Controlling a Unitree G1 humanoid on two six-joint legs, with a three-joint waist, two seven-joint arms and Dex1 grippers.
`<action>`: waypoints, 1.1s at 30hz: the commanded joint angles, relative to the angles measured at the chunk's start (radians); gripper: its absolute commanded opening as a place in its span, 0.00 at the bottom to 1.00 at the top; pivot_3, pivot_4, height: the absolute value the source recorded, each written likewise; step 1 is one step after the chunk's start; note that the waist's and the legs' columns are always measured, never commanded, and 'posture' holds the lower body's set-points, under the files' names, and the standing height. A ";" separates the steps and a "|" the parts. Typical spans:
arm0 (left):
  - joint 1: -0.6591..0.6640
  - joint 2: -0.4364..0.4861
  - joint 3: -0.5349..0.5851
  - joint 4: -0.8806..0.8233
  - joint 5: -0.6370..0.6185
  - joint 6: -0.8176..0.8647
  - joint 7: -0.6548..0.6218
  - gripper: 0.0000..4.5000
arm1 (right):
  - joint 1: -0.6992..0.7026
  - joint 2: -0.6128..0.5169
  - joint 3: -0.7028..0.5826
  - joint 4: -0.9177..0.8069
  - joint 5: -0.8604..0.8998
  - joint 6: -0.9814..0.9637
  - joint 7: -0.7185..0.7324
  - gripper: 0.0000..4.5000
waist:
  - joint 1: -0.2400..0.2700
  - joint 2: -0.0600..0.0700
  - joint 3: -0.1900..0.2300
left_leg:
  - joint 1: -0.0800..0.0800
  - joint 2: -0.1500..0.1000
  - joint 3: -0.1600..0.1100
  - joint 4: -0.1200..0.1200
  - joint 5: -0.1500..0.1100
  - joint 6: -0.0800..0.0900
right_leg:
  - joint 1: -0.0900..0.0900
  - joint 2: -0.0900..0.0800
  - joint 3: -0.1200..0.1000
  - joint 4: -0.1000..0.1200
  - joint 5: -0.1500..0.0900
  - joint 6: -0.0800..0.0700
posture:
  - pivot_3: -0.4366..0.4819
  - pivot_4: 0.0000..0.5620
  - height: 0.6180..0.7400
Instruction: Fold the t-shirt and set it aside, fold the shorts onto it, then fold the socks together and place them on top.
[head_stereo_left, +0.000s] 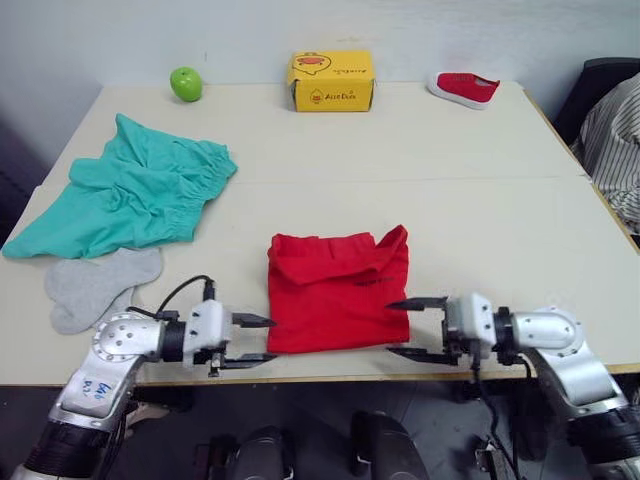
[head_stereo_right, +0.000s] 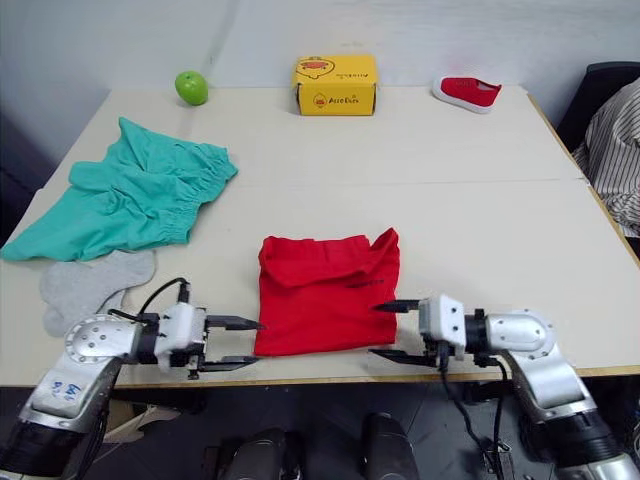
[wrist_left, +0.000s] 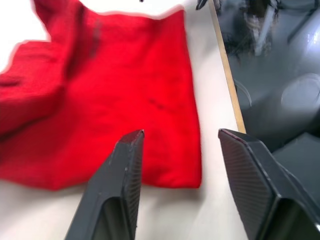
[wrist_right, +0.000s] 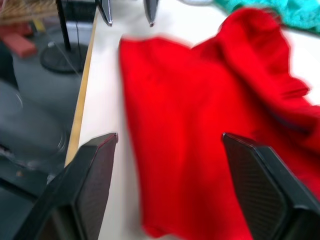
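Observation:
The red t-shirt (head_stereo_left: 338, 290) lies folded into a rough square near the table's front edge, rumpled along its far side. My left gripper (head_stereo_left: 258, 340) is open at its front left corner, fingers pointing at the cloth and holding nothing. On the opposite side my right gripper (head_stereo_left: 402, 328) stands open at the front right corner, one fingertip close to the shirt's edge. The teal shorts (head_stereo_left: 135, 190) are spread at the table's left. Just in front of them lie the grey socks (head_stereo_left: 95, 285), overlapping each other.
At the back of the table (head_stereo_left: 480, 200) stand a green apple (head_stereo_left: 186, 83), a yellow box (head_stereo_left: 331, 80) and a small red shoe (head_stereo_left: 463, 88). A striped garment (head_stereo_left: 615, 140) and a dark chair (head_stereo_left: 600, 85) are beyond the right edge.

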 joint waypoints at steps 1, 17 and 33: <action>-0.077 -0.017 0.014 0.032 -0.057 0.043 -0.013 0.43 | -0.056 0.016 -0.031 -0.043 0.076 0.105 -0.024 0.66 | 0.004 0.000 0.000 | 0.000 0.000 0.000 0.000 0.000 0.000 | 0.000 0.000 0.000 0.000 0.000 0.000 | 0.48 0.27 1.00; -0.394 -0.254 -0.205 0.451 0.316 -0.259 0.135 0.00 | -0.391 0.262 0.136 0.607 -0.308 -0.301 -0.034 0.01 | -0.003 0.000 0.000 | 0.001 -0.002 0.004 0.000 -0.001 0.000 | 0.000 0.003 0.001 0.002 0.000 0.000 | 0.48 0.27 1.00; -0.567 -0.327 -0.117 0.659 0.299 -0.254 0.269 0.00 | -0.604 0.352 -0.021 0.981 -0.300 -0.311 -0.216 0.01 | -0.008 0.000 0.000 | 0.000 -0.001 0.006 -0.001 0.000 0.000 | 0.000 0.004 0.002 0.002 0.001 0.001 | 0.48 0.27 1.00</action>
